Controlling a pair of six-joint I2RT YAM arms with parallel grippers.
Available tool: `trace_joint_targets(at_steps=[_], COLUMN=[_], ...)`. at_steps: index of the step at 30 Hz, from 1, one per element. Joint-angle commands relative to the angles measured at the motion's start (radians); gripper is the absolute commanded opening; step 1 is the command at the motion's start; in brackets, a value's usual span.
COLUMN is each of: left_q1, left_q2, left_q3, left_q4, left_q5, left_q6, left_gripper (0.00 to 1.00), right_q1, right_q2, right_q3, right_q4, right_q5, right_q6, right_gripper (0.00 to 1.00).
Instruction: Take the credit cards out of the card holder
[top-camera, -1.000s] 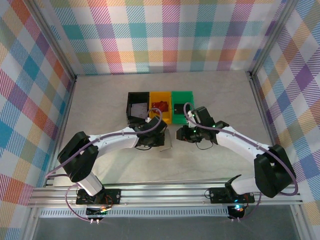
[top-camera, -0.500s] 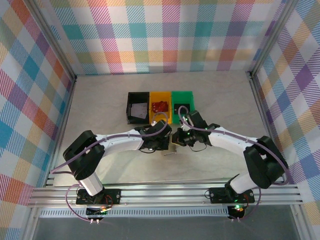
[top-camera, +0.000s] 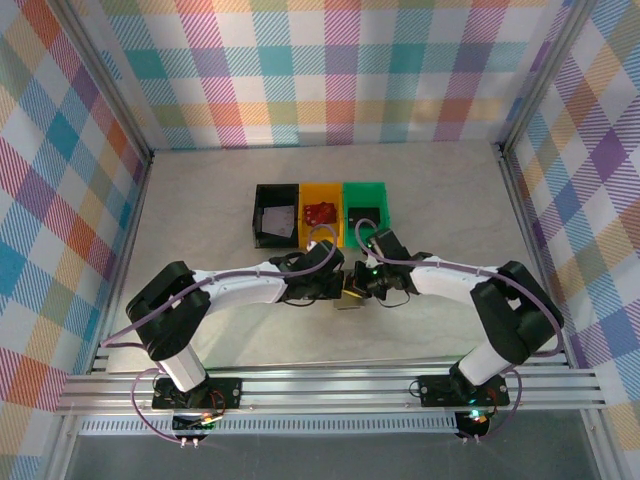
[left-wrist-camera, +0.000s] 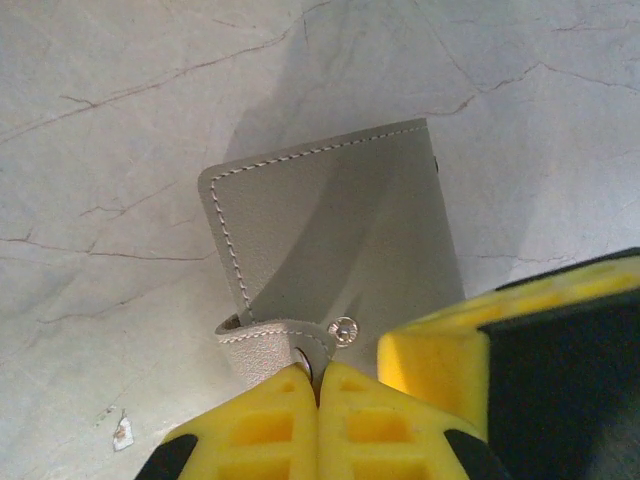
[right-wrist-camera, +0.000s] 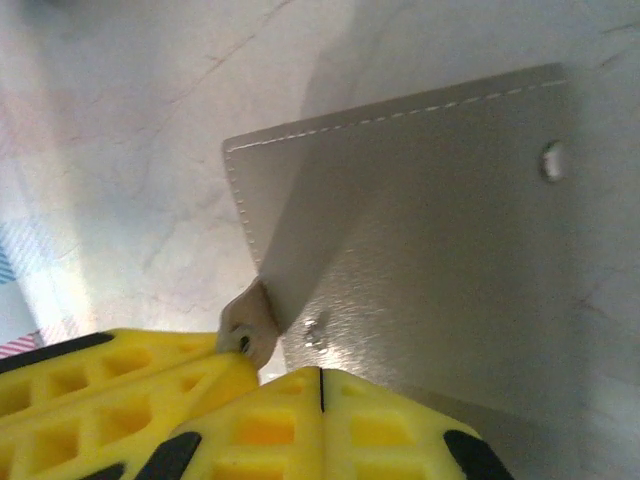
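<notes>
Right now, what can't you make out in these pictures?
- Wallet pockets: both wrist views, folded outer panels cover them, so any cards inside are hidden.
- Wallet in the top view: mostly under the left gripper and right gripper.
- Wallet's near edge: right wrist view, the right gripper's fingers cover it.
- Green bin contents: top view, too small and dark.

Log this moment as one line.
left gripper: shut on card holder tab | right gripper: shut on nothing, over card holder

Matt grained card holder (left-wrist-camera: 340, 230) (leather-like, stitched) on smooth marbled table (left-wrist-camera: 120, 120).
</notes>
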Motion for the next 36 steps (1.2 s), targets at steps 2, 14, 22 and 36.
trace_joint_targets(at_steps=[2,14,22,36], left_q1=[-0.012,-0.01,0.013,0.017], left_q2=[-0.044,-0.199,-0.202,-0.305], left_q3=[-0.034,-0.167,-0.255,-0.294], left_q4=[0.06,0.16,0.226,0.348], left_q5=[0.02,-0.034,-0.007,0.008], left_q6=[-0.017,-0.026,-0.052,-0.068], left_gripper=[0.0,0.0,0.0,0.0], right_q1=[0.007,0.007,0.011,0.12], right_q2=[0.028,-0.045,-0.083,-0.1], right_q3=[-0.031,-0.01,0.062,0.156], right_q4=[0.005,-0.1,-0.231,-0.367], right_q5=[0.053,0.15,0.176,0.28], right_q6=[0.026,-0.035,-0.112,-0.129], right_gripper=[0.0,0.0,0.22,0.59])
